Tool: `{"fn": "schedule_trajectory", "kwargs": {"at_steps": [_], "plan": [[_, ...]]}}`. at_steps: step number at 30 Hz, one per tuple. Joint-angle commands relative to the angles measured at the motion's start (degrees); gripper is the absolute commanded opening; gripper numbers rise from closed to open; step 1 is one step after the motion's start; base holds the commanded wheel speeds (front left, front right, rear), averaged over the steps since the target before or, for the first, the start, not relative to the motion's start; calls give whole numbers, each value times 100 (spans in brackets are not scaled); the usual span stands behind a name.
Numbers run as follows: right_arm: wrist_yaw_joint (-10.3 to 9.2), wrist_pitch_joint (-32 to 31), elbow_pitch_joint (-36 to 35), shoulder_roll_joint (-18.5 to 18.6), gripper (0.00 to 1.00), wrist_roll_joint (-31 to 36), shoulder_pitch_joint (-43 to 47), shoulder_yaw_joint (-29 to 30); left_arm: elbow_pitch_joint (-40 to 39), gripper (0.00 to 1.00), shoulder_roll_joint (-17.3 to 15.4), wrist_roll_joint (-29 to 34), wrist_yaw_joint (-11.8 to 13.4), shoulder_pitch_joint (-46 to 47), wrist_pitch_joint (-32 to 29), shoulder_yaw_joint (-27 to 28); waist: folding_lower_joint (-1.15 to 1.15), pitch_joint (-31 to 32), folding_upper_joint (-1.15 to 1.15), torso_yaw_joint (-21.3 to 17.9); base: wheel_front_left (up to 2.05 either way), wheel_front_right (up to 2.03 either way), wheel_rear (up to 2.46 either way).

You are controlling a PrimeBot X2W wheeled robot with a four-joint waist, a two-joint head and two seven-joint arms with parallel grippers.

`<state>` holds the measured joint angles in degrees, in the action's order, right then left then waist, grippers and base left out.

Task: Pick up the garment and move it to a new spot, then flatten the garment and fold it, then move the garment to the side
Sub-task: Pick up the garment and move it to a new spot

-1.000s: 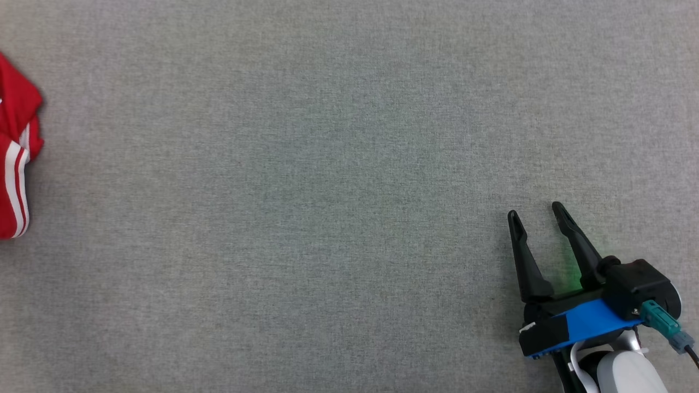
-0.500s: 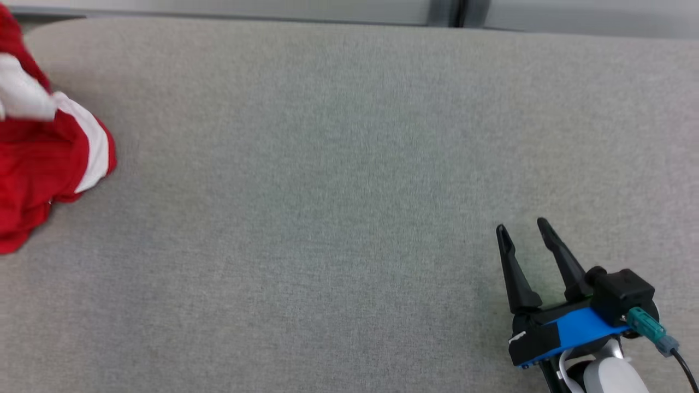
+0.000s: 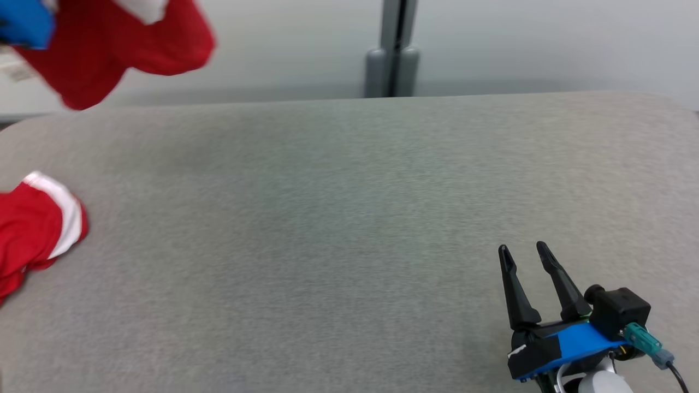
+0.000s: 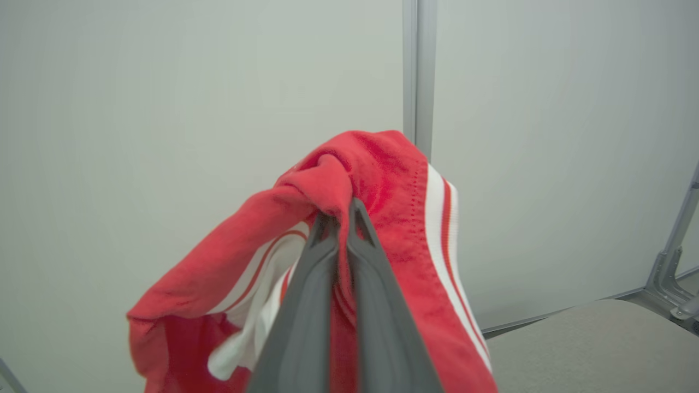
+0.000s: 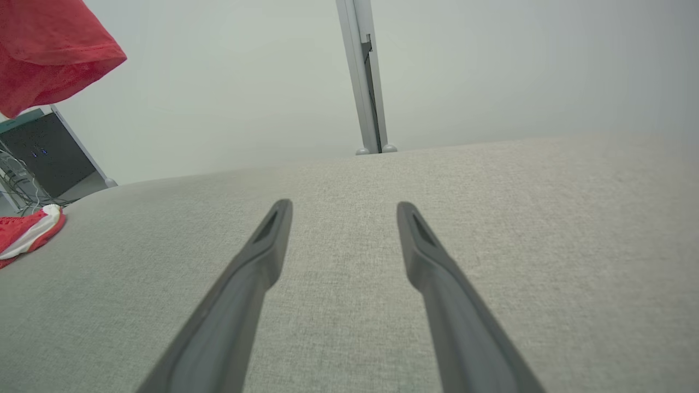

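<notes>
Far left, your left gripper (image 4: 342, 210) is clamped on the red, white-striped garment (image 4: 393, 174), holding it high above the grey table (image 3: 327, 218), another garment lying at the table's left edge. At lower right, your right gripper (image 3: 521, 246) has its fingers spread apart.

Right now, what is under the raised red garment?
Below the garment, which the left claw pinches, lie the bare grey table and a red-and-white fold resting on it. That fold covers the table beneath it; it belongs to another garment, not the raised one.
</notes>
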<state>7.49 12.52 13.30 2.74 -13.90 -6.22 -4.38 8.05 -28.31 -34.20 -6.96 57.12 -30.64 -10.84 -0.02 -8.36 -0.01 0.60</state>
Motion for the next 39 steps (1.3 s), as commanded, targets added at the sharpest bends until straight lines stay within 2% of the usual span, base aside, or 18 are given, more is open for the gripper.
{"fn": "schedule_trajectory", "kwargs": {"at_steps": [1,7,13,16,23,27,28,29,30,31,35,39], "plan": [[1,48,37,26,100,-66,39,20,-77,0,122,-89,-29,80,-27,-107,2,266,1,-338,0,0,0],[1,97,145,27,100,-117,59,-28,-477,0,627,-444,-44,14,-176,-589,2,337,1,-924,0,0,0],[1,123,172,26,100,-182,12,-35,-703,0,954,-662,-43,-540,-153,-984,2,247,1,-1441,0,0,0],[1,148,202,25,100,-223,-11,-26,-653,0,1002,-664,0,-1055,-159,-1189,2,193,1,-1630,0,0,0],[1,182,245,25,100,-290,-39,-32,201,0,1134,-388,144,-2410,161,-1764,2,112,1,-1768,0,0,0],[1,206,284,26,100,-308,-20,-67,943,0,1296,6,359,-2982,805,-2044,2,143,1,-1682,0,0,0],[1,211,291,24,100,-299,-14,-61,1118,7,1396,66,433,-3119,1004,-2085,2,157,1,-1643,0,0,0],[1,213,294,25,100,-266,-9,-65,1286,55,1496,134,513,-3232,1210,-2112,2,168,1,-1604,0,0,0],[1,215,293,26,100,-231,5,-39,1430,95,1586,172,579,-3313,1400,-2134,2,190,1,-1545,0,0,0],[1,210,291,25,100,-209,19,-41,1568,100,1666,192,647,-3383,1580,-2120,2,214,1,-1498,0,0,0],[1,138,250,26,100,-88,92,43,1852,100,1903,168,689,-3565,2240,-2069,2,326,1,-1235,0,0,0],[1,72,149,26,100,13,196,114,1744,100,1986,107,716,-3748,2979,-1877,2,447,1,-969,0,0,0]]}}
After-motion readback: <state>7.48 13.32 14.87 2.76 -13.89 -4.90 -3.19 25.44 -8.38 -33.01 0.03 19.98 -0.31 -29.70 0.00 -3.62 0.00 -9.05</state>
